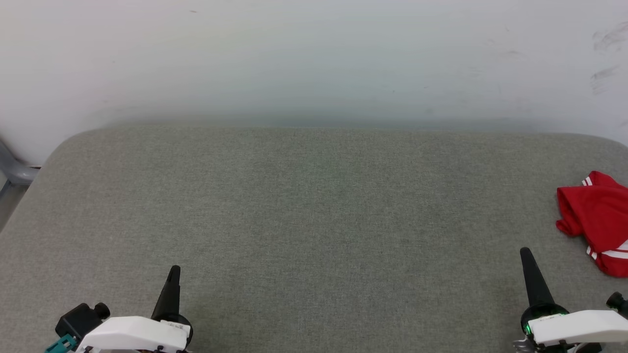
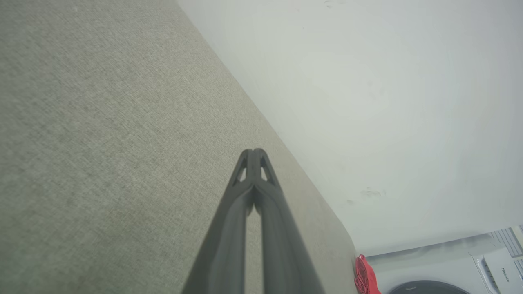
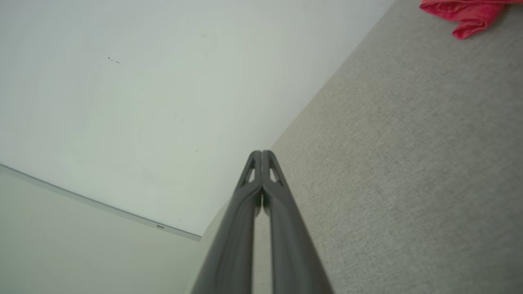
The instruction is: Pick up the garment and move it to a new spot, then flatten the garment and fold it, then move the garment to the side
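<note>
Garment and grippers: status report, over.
Left gripper shut, empty. Right gripper shut, empty. Garment bunched at the grey surface right edge, apart from both. No obstacle seen between it and the right gripper.

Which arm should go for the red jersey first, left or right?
Right. The garment lies bunched at the far right of the grey surface, just ahead and to the right of the right gripper. The left gripper sits far across from it. Both are shut, so the right must open first.
</note>
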You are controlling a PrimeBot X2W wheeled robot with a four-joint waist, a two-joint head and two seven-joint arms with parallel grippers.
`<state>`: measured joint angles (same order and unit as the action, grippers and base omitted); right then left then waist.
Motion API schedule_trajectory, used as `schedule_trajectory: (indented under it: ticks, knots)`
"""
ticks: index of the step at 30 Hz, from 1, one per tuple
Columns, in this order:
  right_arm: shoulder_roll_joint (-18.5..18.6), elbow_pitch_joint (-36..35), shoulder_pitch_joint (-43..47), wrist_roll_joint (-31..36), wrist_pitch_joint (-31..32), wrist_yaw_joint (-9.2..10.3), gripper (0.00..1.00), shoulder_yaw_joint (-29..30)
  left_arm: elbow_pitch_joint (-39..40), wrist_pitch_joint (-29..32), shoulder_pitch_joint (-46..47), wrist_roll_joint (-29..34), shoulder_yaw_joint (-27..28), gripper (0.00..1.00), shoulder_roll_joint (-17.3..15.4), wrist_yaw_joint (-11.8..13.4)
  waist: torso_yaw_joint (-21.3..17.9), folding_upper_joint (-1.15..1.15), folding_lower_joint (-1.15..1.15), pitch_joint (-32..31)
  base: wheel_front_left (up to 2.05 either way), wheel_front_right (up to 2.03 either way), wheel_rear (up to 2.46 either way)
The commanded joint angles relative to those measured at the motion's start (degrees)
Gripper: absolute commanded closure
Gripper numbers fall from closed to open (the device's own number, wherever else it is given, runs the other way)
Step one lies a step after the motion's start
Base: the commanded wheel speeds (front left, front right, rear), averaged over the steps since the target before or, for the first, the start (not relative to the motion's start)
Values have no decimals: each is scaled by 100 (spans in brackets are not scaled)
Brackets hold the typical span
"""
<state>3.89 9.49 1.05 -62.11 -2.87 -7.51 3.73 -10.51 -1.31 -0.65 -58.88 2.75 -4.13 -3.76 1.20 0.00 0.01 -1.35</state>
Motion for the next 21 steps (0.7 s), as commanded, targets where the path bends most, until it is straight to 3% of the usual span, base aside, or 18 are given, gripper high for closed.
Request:
schedule_trajectory:
  ticks: [1, 21]
  knots:
    - [48, -25, -159, -132, 41, 1, 100, 13, 30, 28, 131, -127, 45, 100, 7, -52, -1, 0, -1, 2, 0, 0, 0]
    - [41, 155, -389, -1284, 337, 2, 100, 51, -118, 323, 368, -1349, 178, 100, 47, -185, -39, 0, -1, 50, 0, 0, 0]
